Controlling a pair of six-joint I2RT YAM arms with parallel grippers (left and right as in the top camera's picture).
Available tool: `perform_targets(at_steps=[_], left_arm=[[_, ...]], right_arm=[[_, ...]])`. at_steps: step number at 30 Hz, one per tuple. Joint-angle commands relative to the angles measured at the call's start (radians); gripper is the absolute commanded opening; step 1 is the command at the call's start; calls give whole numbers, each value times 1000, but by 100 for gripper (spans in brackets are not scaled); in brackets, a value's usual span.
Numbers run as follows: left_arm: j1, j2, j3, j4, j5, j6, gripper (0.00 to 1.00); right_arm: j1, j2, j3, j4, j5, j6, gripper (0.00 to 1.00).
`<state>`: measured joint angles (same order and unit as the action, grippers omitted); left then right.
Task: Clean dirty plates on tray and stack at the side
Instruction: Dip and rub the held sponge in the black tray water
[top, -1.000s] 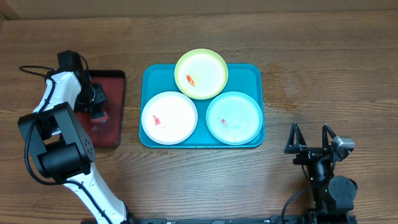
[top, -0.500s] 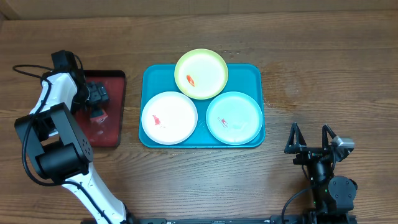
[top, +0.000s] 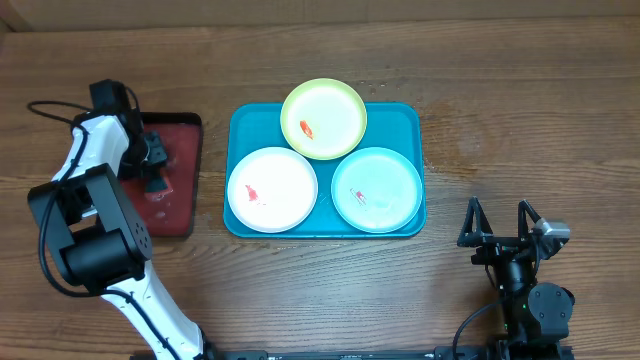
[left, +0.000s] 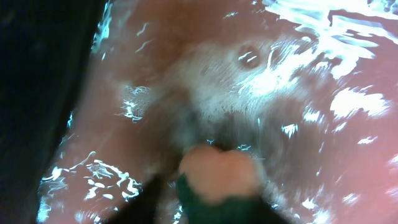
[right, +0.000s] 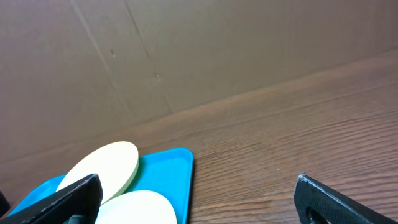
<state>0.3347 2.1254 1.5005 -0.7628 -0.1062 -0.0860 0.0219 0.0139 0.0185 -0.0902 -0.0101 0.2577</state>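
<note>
Wood table (top: 300, 290). Overhead: left gripper (top: 152, 165) low over red tray (top: 180, 205). Blue tray (top: 408, 115) off to its side, three smeared plates (top: 272, 190) on it. Right gripper (top: 497, 232) near blue tray, jaws apart, empty.

Left wrist: blurred, wet red surface close below. Green-and-pale lump (left: 217, 186) at fingers; grip unclear.

Right wrist: blue tray corner ahead-left.

Judgement: grip lump firmly before going to nearest plate.

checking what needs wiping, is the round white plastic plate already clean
No, the round white plastic plate on the teal-blue rectangular plastic tray has a red smear left of its centre.
</note>
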Motion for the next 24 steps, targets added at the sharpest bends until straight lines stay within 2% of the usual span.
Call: perform_targets(at_steps=[1,8,10,11,12,14,15,16,17,19,20,21,22,23,24], left_arm=[[5,53,-34,-71,3,-16,100],[5,53,-34,-212,3,-26,100],[5,53,-34,-228,3,-27,93],[5,53,-34,-231,4,-27,85],[5,53,-34,-232,3,-26,73],[5,53,-34,-233,3,-27,39],[5,53,-34,-232,3,-26,19],[5,53,-34,-231,3,-26,8],[5,53,-34,-227,3,-26,4],[5,53,-34,-218,2,-26,4],[5,53,-34,-209,2,-26,4],[5,53,-34,-200,2,-26,9],[5,53,-34,-194,2,-26,45],[5,53,-34,-185,2,-26,100],[5,53,-34,-174,1,-26,100]], right_arm=[[5,-9,-10,6,9,-7,100],[5,-9,-10,6,9,-7,100],[5,-9,-10,6,9,-7,100],[5,-9,-10,6,9,-7,100],[5,-9,-10,6,9,-7,100],[5,-9,-10,6,9,-7,100],[5,-9,-10,6,9,-7,100],[5,-9,-10,6,9,-7,100],[5,-9,-10,6,9,-7,100],[5,-9,-10,6,9,-7,100],[5,-9,-10,6,9,-7,100],[5,-9,-10,6,9,-7,100],[5,-9,-10,6,9,-7,100],[5,-9,-10,6,9,-7,100],[5,-9,-10,6,9,-7,100]])
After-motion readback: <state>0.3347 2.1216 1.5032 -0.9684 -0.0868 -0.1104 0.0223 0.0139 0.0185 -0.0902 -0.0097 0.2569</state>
